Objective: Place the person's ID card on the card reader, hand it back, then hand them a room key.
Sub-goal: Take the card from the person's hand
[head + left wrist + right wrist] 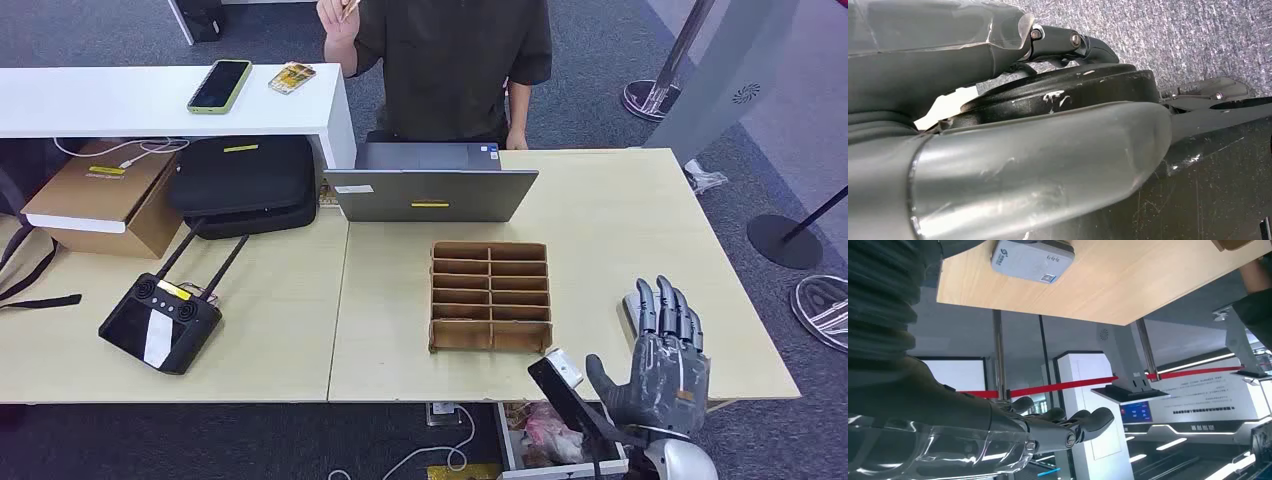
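So my right robot hand is up over the near right corner of the worktop, fingers spread wide and pointing away from me, nothing in it. I'd say it's parked like that to be ready to take a card, palm open toward the person across from me.

The card reader is the little grey box on the worktop just beyond my fingertips; from the head view my hand covers most of it. Makes sense that it sits on my right side, since that's the arm doing the reach.

The ID card looks like it's with the person: their raised hand is pinching something thin and tan at the top edge of the head view, well apart from my hand. Can't say for sure it's the card, too small.

The cardboard divider tray sits mid-worktop, just left of my hand, within easy reach; I'd guess the room keys live there, but I can't make any out in the slots.

My left robot hand hangs low beside me, and I can't tell if it's curled or spread.
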{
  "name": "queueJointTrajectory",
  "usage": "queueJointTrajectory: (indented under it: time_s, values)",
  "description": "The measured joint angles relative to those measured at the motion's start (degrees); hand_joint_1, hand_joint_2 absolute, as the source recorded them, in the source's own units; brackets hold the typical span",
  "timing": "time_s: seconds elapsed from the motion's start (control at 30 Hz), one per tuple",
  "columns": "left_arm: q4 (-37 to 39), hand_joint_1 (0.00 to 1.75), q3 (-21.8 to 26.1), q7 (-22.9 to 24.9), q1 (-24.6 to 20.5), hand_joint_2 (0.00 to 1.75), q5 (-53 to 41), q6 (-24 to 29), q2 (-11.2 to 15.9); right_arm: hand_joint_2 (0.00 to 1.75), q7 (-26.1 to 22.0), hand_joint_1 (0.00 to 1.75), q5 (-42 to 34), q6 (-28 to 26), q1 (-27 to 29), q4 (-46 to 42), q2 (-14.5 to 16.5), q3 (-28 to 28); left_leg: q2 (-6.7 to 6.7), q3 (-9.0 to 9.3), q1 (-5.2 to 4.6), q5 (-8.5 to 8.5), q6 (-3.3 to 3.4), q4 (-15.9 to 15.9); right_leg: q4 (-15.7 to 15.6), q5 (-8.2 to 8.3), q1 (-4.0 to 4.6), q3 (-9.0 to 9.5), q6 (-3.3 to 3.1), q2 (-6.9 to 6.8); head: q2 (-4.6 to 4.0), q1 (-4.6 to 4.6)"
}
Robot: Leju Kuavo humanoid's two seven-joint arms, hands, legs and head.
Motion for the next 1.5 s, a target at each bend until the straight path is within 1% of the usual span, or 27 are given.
queueJointTrajectory:
  time_s: [0.47,0.57,0.67,0.73,0.8,0.9,1.13,1.27,1.33,1.4,1.5]
  values:
    - [0.0,0.00,0.0,-0.4,0.0,0.00,1.0,-0.5,0.0,1.75,-1.1,0.00,-0.6,0.1,-0.6,0.6,0.1,-0.5,0.00,0.00,0.00,0.00,0.00,0.0,0.0,0.00,0.00,0.00,0.00,0.00,0.00,-0.01]
    - [0.0,0.00,0.0,-0.5,0.0,0.00,2.2,-1.1,0.0,1.75,-1.8,0.00,-2.4,2.1,-1.2,1.1,0.1,-0.5,0.01,-0.01,0.00,0.00,0.00,0.0,0.0,0.00,0.00,0.00,0.00,0.01,0.00,-0.01]
    - [0.0,0.00,0.0,-0.6,0.0,0.00,3.2,-1.6,0.0,1.75,-2.0,0.00,-5.3,7.2,-3.8,2.9,0.0,-0.5,0.09,0.00,0.00,0.00,0.00,0.0,0.0,0.01,0.00,0.00,0.00,0.10,0.00,-0.02]
    - [0.0,0.00,0.0,-0.9,0.0,0.00,3.5,-1.9,0.1,1.75,-0.4,0.00,-5.0,9.5,-6.6,4.9,-0.2,-0.5,0.13,0.03,0.00,0.02,0.00,0.0,0.0,0.02,0.00,0.00,-0.01,0.13,0.00,-0.02]
    - [0.0,0.00,0.0,-1.2,0.0,0.00,3.7,-2.0,0.1,1.75,1.1,0.00,-4.1,10.3,-9.3,6.9,-0.4,-0.6,0.12,0.03,0.00,0.03,0.00,0.0,0.0,0.04,0.00,0.01,-0.01,0.12,0.00,-0.01]
    - [0.0,0.00,0.0,-1.3,0.0,0.00,3.8,-2.0,0.1,1.75,1.8,0.00,-3.7,10.6,-12.3,8.9,-0.5,-1.0,0.12,0.04,0.00,0.03,0.00,0.0,0.0,0.05,0.00,0.01,-0.02,0.12,0.00,-0.01]
    - [0.0,0.00,0.0,-1.7,0.0,0.00,3.3,-1.2,0.0,1.75,1.6,0.00,-3.0,10.7,-14.2,9.9,-0.6,-1.1,0.12,0.03,0.00,0.01,-0.02,0.0,0.0,0.04,0.00,-0.01,-0.03,0.12,0.00,-0.02]
    - [0.0,0.00,0.0,-1.7,0.0,0.00,3.1,-1.2,0.0,1.75,1.3,0.00,-2.0,15.0,-15.8,9.9,-1.1,-1.3,0.15,0.01,0.00,0.01,-0.02,0.0,0.0,0.03,0.00,-0.04,-0.02,0.15,0.00,-0.01]
    - [0.0,0.00,0.0,-1.7,0.0,0.00,3.1,-1.2,0.0,1.75,0.9,0.00,-1.9,16.5,-17.7,10.2,-1.8,-1.7,0.17,0.01,0.00,0.02,-0.01,0.0,0.0,0.04,0.00,-0.04,-0.02,0.17,0.00,-0.01]
    - [0.0,0.00,0.0,-1.9,0.0,0.00,2.9,-1.2,0.0,1.75,-0.1,0.00,-2.3,16.9,-20.2,10.9,-2.3,-2.0,0.17,0.01,0.00,0.03,0.00,0.0,0.0,0.06,0.00,-0.02,-0.02,0.17,0.00,0.00]
    - [0.0,0.00,0.0,-2.2,-0.1,0.00,2.6,-1.3,0.0,1.75,-2.0,0.00,-3.2,17.6,-25.0,13.5,-3.0,-2.2,0.23,0.04,-0.01,0.06,-0.02,0.0,0.0,0.15,-0.01,-0.02,-0.03,0.24,0.00,-0.01]
